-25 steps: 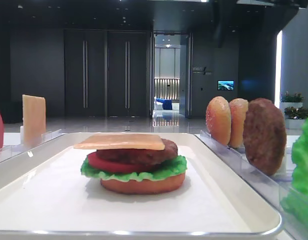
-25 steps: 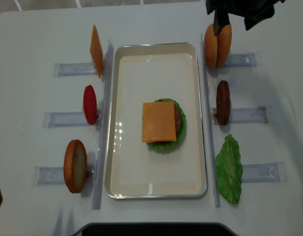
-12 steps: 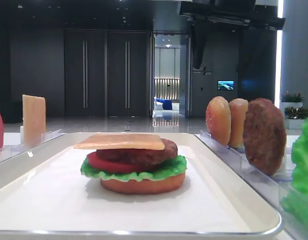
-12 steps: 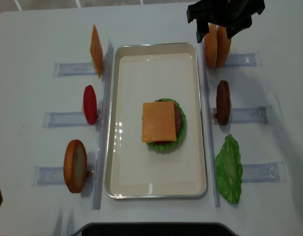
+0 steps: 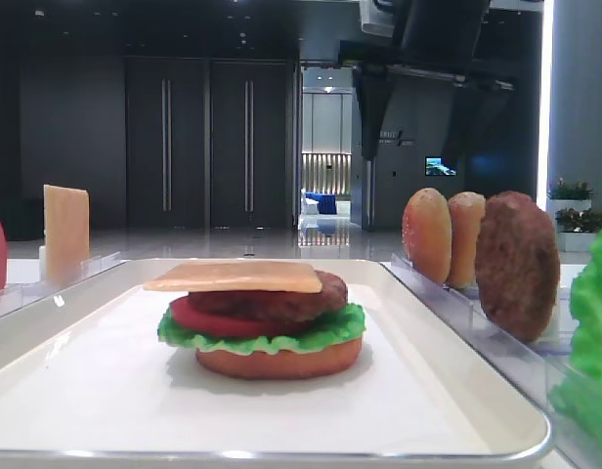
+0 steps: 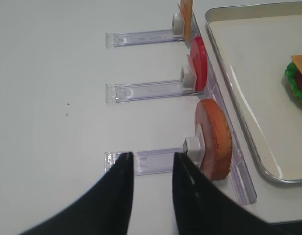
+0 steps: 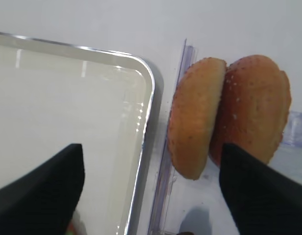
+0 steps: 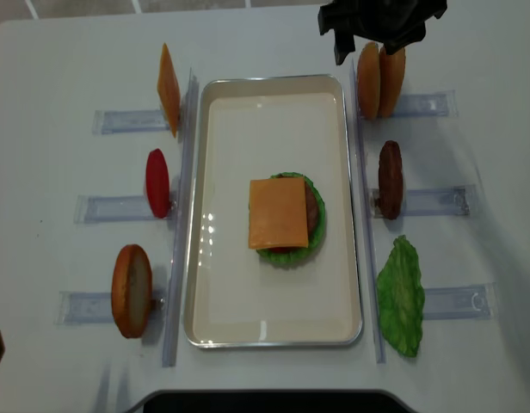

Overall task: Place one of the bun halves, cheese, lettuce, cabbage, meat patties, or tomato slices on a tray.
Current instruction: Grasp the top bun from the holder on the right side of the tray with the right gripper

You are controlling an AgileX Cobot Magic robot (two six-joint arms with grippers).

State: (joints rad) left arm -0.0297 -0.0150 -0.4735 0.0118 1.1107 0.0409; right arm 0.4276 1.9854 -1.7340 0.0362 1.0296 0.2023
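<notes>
Working from near to far, we count one flat bottom bun (image 8: 132,291), one lettuce leaf (image 8: 400,297), one tomato slice (image 8: 157,182), one meat patty (image 8: 390,179), one cheese slice (image 8: 169,89) and two domed bun tops (image 8: 379,79), all standing in clear racks (image 8: 119,207) on the white worktop (image 8: 50,172). Between the racks, the tray (image 8: 274,327) holds a single stack of bun base, lettuce, tomato, patty and cheese (image 8: 278,212). At the far end, the right hand (image 8: 381,26) hangs with jaws spread wide just above the bun tops, holding nothing, while the left hand (image 6: 151,196) hangs higher near the bottom bun, its jaws partly apart and empty.
</notes>
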